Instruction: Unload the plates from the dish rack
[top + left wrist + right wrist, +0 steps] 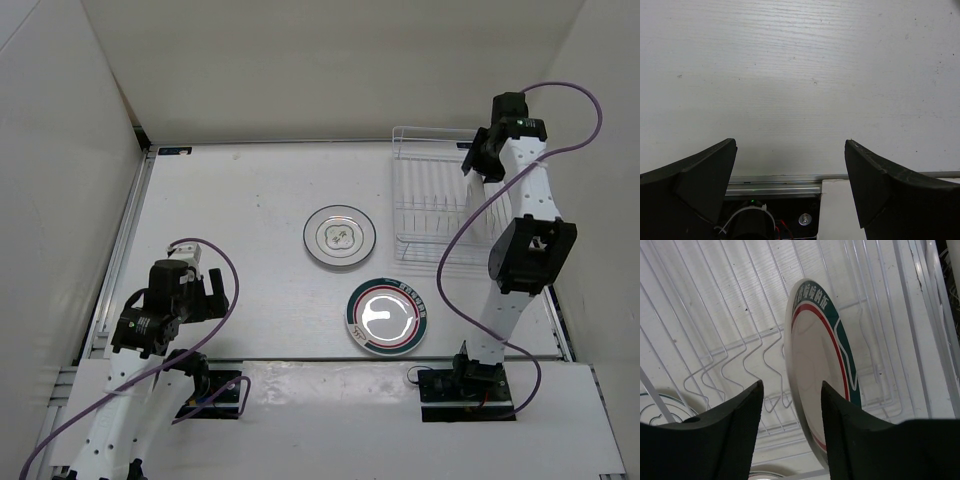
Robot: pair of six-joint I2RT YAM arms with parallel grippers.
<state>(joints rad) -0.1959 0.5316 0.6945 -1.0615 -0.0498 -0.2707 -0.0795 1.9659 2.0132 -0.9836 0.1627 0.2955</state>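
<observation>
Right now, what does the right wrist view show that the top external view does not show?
Only the right wrist: the green lettered band and red line of the plate standing on edge among the prongs, and how the open right tool is lined up on its rim, not gripping. Only the top external: a grey-rimmed plate and a green-banded plate lying flat on the table, whole, and the open left tool. Both: the standing plate, the right tool and the dish rack; the wrist view catches only slivers of plates past it, too small to identify.
</observation>
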